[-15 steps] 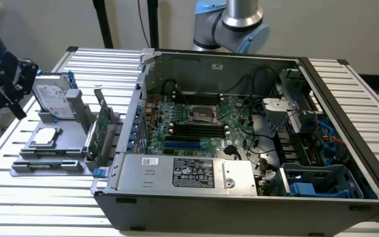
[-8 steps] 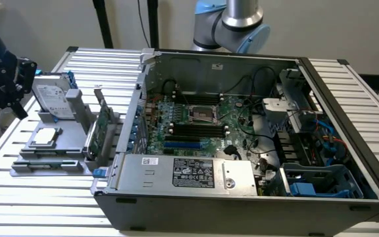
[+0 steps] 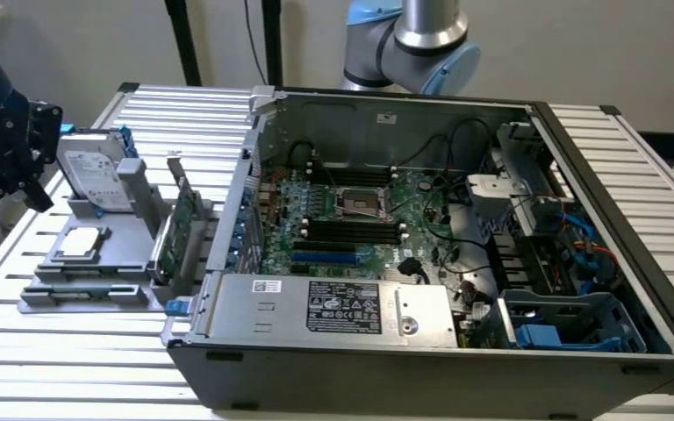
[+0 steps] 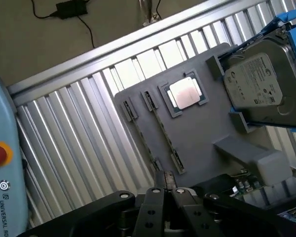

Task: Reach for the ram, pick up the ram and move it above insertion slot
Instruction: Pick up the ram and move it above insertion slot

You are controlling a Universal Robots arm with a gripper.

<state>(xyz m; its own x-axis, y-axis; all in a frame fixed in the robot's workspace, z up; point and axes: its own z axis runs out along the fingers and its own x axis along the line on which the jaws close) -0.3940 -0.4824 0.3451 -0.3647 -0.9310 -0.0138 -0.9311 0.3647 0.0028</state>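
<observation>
So the gripper [image 4: 168, 191] is hanging over the gray holder tray [image 4: 202, 143] with its fingers [image 4: 155, 205] clenched tight together and nothing between them. The ram [image 4: 164, 133] sits on edge in its clips on that tray, just beside the loose processor chip [image 4: 185, 92]. The fingertips are well clear of the stick, and they don't touch it. The hard drive [image 4: 256, 84] stands on the chip's other side. In the exterior view the tray is at about 9 o'clock from the open PC case [image 3: 431, 351]. The insertion slot [image 3: 349, 231] is one of the black parallel ones mid-board, with the blue slot [image 3: 326, 259] at its 6 o'clock and the silver socket [image 3: 361, 200] at its 12 o'clock
</observation>
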